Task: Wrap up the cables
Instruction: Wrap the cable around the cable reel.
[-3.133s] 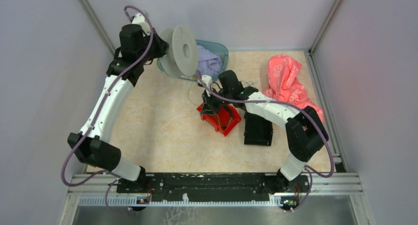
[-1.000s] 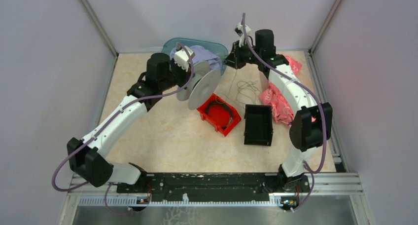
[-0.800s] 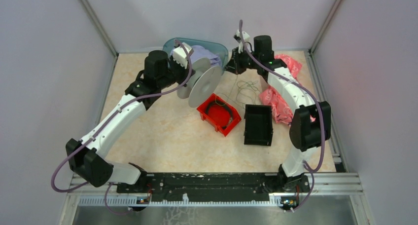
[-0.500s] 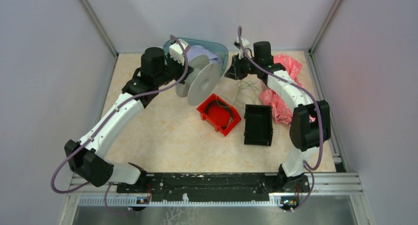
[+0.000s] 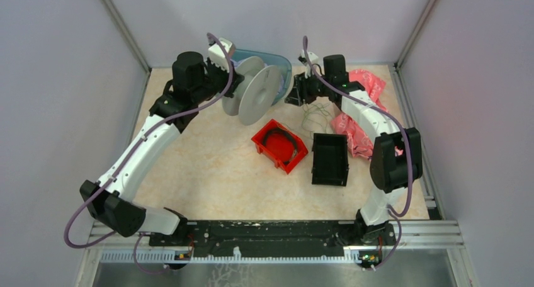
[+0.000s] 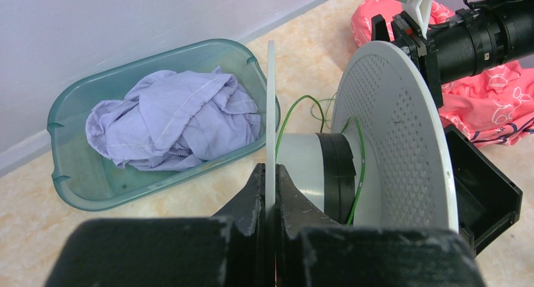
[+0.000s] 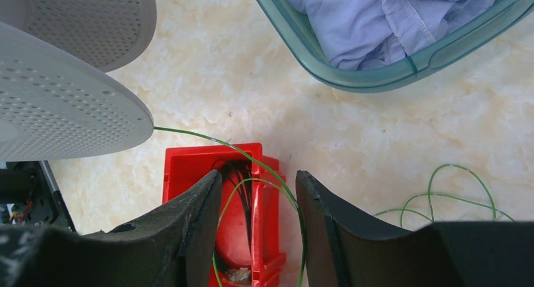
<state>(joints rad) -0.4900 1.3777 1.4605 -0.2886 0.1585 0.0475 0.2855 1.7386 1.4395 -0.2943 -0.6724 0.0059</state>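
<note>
My left gripper is shut on the thin edge of the white spool's near flange, holding the spool in the air at the back left. A fine green cable runs round the hub. My right gripper hangs open just right of the spool. A green strand from the spool's rim passes loosely between its fingers, and I cannot tell whether it touches them. More of the cables lie in loops on the table below my right gripper.
A teal basin with a lilac cloth stands at the back wall behind the spool. A red bin with black cable and a black bin sit mid-table. A pink cloth lies at the back right under the right arm.
My right gripper has gone from shut to open, and the green strand now hangs loose between its fingers. My left arm has swung the spool toward me and to the right.
</note>
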